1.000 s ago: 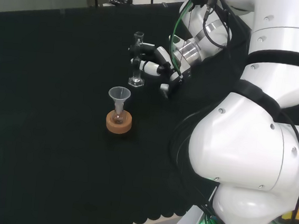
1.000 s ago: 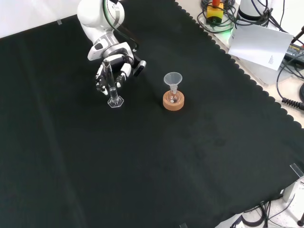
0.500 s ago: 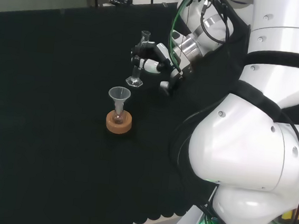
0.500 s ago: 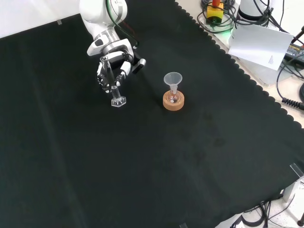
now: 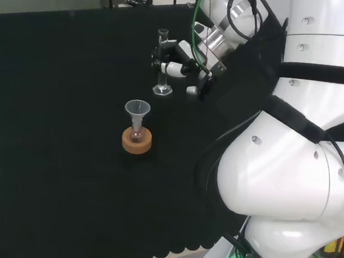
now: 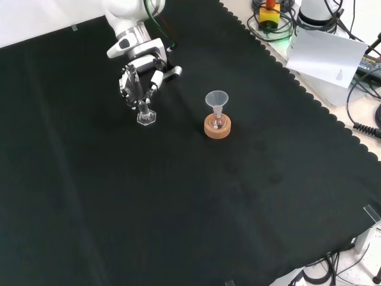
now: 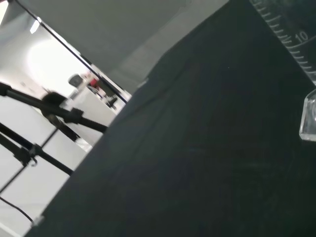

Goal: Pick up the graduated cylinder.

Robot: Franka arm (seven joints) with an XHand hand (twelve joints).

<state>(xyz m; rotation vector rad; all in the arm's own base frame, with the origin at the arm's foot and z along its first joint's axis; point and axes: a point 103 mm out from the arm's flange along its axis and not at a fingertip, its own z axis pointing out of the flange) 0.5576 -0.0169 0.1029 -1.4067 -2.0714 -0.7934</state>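
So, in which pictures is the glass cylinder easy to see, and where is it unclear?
Head view: the cylinder stands out pale against the dark cloth, with the hand curled round it. Front view: the fingers cover its tube. Wrist view: its base and scale marks sit at the edge, and the bright room behind is washed out.

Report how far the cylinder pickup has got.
Done: the hand has its fingers curled round the graduated cylinder. In hand: the lift; the cylinder's base seems to hang just above the black cloth in the head view, though the gap is hard to judge. Left: raising it clearly free. The funnel in its cork ring stands apart, untouched.
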